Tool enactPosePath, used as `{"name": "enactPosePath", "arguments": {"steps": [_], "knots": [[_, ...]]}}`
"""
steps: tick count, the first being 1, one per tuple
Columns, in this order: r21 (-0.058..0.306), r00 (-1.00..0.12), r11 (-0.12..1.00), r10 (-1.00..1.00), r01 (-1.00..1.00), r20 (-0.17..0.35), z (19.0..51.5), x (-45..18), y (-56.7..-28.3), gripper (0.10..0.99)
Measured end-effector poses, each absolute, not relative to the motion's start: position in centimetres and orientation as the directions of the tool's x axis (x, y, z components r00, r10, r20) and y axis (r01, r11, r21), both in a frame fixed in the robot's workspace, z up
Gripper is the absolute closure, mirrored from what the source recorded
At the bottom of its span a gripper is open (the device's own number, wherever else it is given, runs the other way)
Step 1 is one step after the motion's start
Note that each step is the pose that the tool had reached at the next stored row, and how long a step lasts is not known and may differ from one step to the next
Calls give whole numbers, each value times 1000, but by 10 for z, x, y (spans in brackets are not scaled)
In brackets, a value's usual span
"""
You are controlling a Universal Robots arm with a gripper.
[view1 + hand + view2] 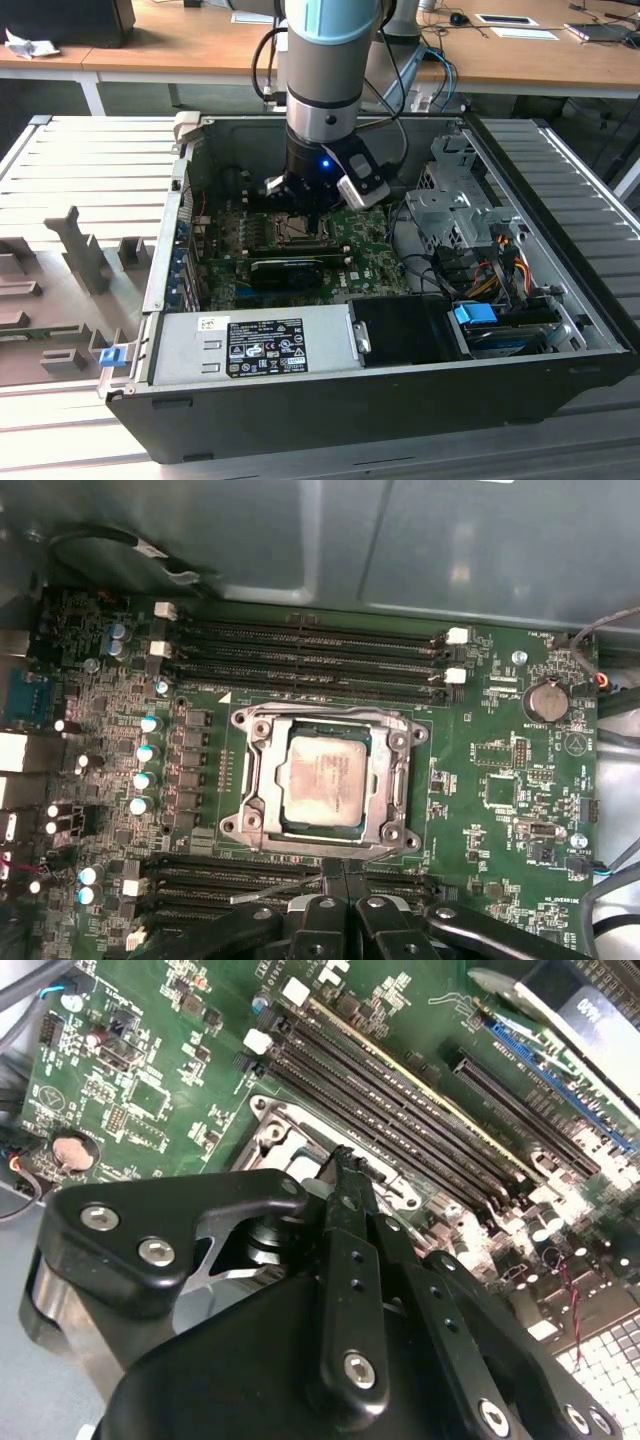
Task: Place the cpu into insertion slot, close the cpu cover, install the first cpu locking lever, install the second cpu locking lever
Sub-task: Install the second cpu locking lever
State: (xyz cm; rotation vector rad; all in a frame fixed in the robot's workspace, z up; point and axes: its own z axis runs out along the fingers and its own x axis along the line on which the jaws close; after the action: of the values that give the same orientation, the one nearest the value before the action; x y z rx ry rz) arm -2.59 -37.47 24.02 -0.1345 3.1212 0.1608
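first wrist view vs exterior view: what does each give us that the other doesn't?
First wrist view alone: the cpu seated in the insertion slot, the cpu cover lying down around it, a coin cell.

Exterior view alone: the arm reaching into the open case, the power supply, the drive cage.

Both: the green motherboard and the gripper by the socket.

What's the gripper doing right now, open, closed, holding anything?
Gripper: closed, fingertips together, holding nothing visible. It sits at the edge of the insertion slot, where the cpu is seated with the cpu cover down around it.
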Motion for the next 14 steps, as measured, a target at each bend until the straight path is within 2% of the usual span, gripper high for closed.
{"name": "enactPosePath", "arguments": {"steps": [14], "knots": [[106,-996,990,-86,-88,-18,233,-37,-377,980]]}}
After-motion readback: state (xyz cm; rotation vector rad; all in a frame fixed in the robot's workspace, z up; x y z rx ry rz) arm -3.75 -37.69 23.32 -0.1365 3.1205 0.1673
